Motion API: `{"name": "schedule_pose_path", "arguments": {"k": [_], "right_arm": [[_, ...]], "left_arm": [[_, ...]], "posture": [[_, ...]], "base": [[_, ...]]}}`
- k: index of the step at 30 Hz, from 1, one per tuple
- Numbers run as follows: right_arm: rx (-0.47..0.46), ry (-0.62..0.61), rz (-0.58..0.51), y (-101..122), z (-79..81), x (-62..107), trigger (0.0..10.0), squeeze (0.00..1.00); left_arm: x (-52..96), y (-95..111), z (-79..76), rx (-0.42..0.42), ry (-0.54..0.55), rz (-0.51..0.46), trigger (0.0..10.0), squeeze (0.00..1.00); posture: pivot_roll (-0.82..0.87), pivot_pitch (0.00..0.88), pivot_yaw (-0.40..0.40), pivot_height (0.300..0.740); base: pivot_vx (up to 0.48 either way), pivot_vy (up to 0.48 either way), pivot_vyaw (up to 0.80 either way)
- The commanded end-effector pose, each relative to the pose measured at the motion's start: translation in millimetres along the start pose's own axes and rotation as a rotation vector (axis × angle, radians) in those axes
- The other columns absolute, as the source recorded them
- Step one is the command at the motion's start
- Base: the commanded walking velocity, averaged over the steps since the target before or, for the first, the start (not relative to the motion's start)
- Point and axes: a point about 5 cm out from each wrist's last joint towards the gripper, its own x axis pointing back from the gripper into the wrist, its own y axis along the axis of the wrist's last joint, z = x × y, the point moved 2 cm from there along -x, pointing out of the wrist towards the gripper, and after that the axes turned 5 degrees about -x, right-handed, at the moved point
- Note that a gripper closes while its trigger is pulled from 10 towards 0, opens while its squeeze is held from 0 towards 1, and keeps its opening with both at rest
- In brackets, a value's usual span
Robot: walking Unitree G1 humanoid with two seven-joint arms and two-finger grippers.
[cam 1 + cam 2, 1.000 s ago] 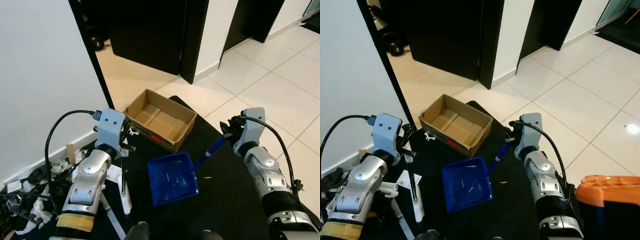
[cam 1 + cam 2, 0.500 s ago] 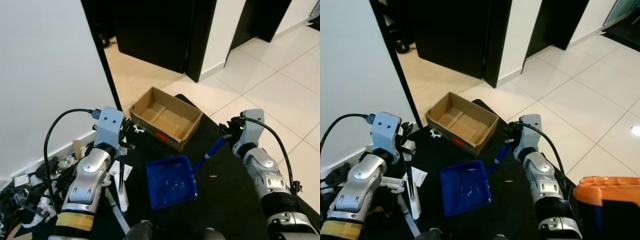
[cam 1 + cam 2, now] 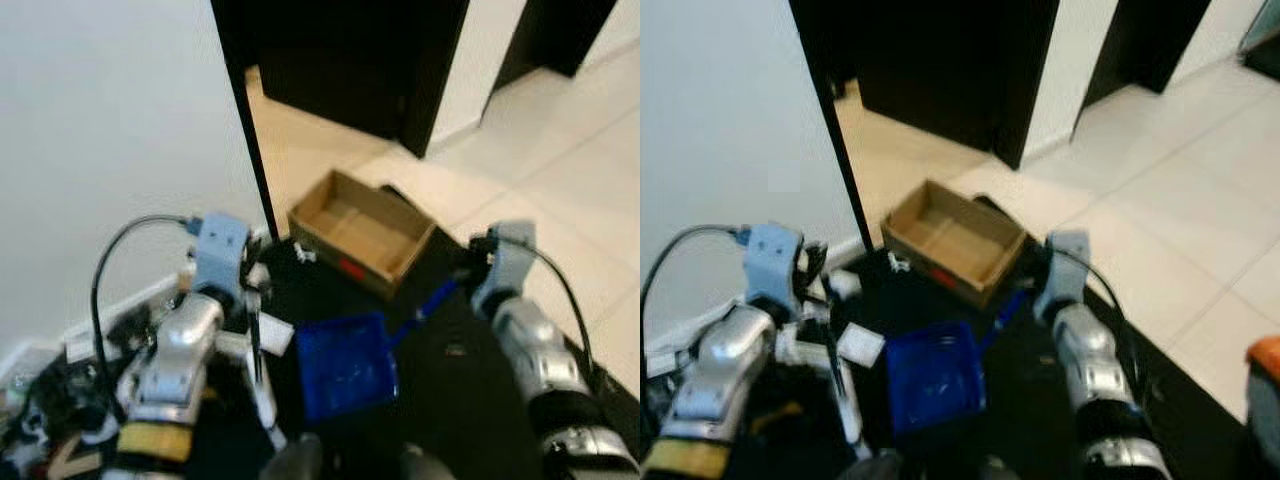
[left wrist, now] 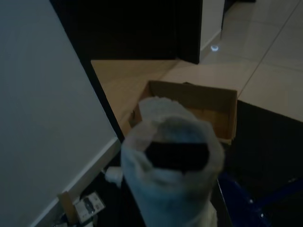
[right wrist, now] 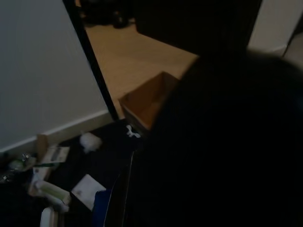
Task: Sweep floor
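Blurred frames mean our head has swung since a moment ago; the dustpan on the mat has moved too. Our left gripper grips the brush upright, beside the dustpan whose handle our right gripper holds, box beyond.

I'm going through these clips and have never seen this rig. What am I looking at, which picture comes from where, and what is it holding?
A humanoid robot is looking down at its own two silver arms. The two wide pictures come from its head camera; the two dark ones come from cameras on its wrists. The right gripper holds the handle of a blue dustpan resting on a black mat. The left gripper holds a thin brush stick. Beyond the dustpan sits an open cardboard box. Scraps of litter lie along the white wall. The head pictures are blurred.
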Motion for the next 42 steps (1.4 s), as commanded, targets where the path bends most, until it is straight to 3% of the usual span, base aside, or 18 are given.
{"name": "schedule_pose_path", "arguments": {"k": [1,25,42], "right_arm": [[0.006,0.011,-0.02,4.7,3.6,-1.2,10.0,0.0],[0.004,0.007,-0.016,4.2,3.2,-1.0,10.0,0.0],[0.008,0.011,-0.021,6.5,3.5,-1.8,10.0,0.0]], "left_arm": [[2.3,-1.0,3.7,-0.017,0.012,0.006,10.0,0.0],[0.9,-0.8,3.6,-0.017,0.005,0.002,10.0,0.0],[-0.5,2.3,0.2,-0.024,-0.015,-0.011,10.0,0.0]], "posture": [[0.15,0.103,-0.018,0.74],[0.15,0.103,-0.016,0.74],[0.15,0.097,-0.019,0.74]], "base": [[0.0,0.356,0.0],[0.0,0.343,0.0],[0.0,0.0,0.0]]}}
